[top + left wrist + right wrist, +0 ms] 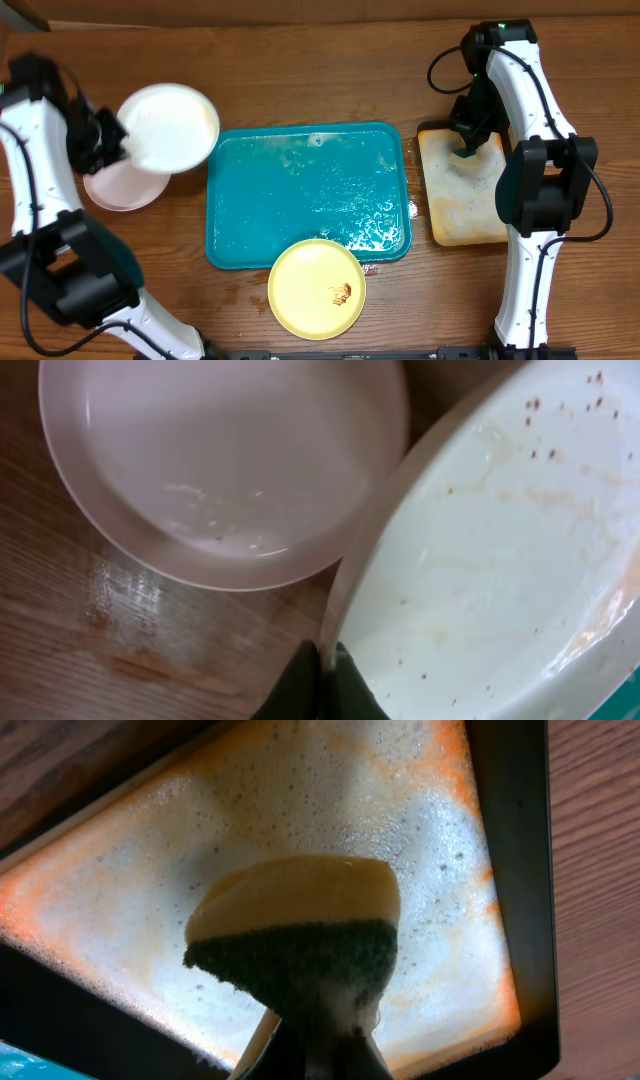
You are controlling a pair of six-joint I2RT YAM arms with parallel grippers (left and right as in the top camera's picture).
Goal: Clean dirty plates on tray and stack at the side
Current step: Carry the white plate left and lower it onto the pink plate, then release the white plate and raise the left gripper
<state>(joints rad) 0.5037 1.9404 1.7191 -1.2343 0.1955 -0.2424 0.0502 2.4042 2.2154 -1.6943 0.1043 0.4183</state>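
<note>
Far left: left gripper (pixel 322 665) pinched shut on the near rim of a white plate (pixel 168 125), which is lifted and tilted off the worktop (pixel 300 60). The left wrist view shows brown specks and faint orange streaks on its face, so it doesn't look fully clean. Below it and a bit left, a pale pinkish plate (pixel 122 187) lies flat on the worktop, left of the tray. It looks wet and free of smears, and is probably the base of the stack. The held plate overlaps its right edge from above.

Key relation: the stack spot is left of and under the held plate, so stacking means a short move left and down while levelling the plate. Left arm is the only one near it.

Centre: teal tray (pixel 260 200), long axis left-right, wet and foamy, with no plate flat inside it. A yellow plate (pixel 317 288) sits at the tray's near edge, overlapping the near rim and partly on the worktop. It has a brown smear (pixel 340 293), so it's not yet cleaned. It's about midway between the arms.

Right: right gripper (pixel 320 1038) closed on a yellow sponge (pixel 300 920) with a green scrub face, held over the tan tray (pixel 470 215), which is black-rimmed and full of suds. It's well apart from every plate.
</note>
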